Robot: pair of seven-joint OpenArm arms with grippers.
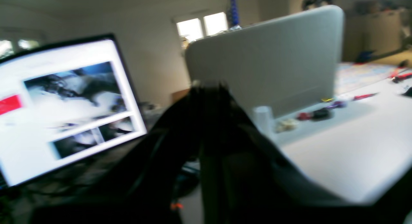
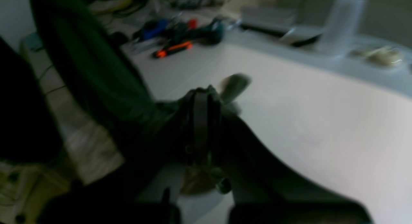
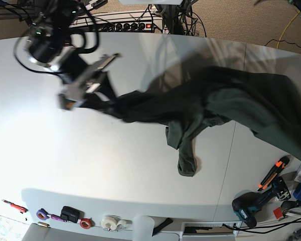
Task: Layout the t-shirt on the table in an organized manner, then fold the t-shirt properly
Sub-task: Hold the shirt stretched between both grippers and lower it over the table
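- Your right gripper (image 3: 93, 98) sits in the upper left of the base view, its arm reaching down from the top left corner and angled toward the middle of the frame
- Its jaws are pinched together on a bunched end of the t-shirt (image 3: 215, 100), and the dark green cloth runs taut from there toward the right of the frame
- In the right wrist view the right gripper (image 2: 201, 98) points up the middle of the frame with dark fabric gathered round its closed tips; the picture is blurred
- The t-shirt stretches across the upper middle and right of the base view over the table (image 3: 65, 165), with one sleeve or fold drooping down to touch the tabletop near the centre
- The cloth's far right end runs off the right edge of the base view, so you cannot see there what carries it
- Your left gripper (image 1: 209, 87) shows only in the left wrist view, raised and aimed at a laptop screen (image 1: 64, 105) in the left of the frame and a grey panel (image 1: 267, 56) upper centre
- Its jaws are drawn tight together with dark fabric hanging below them; the blur hides the exact grip
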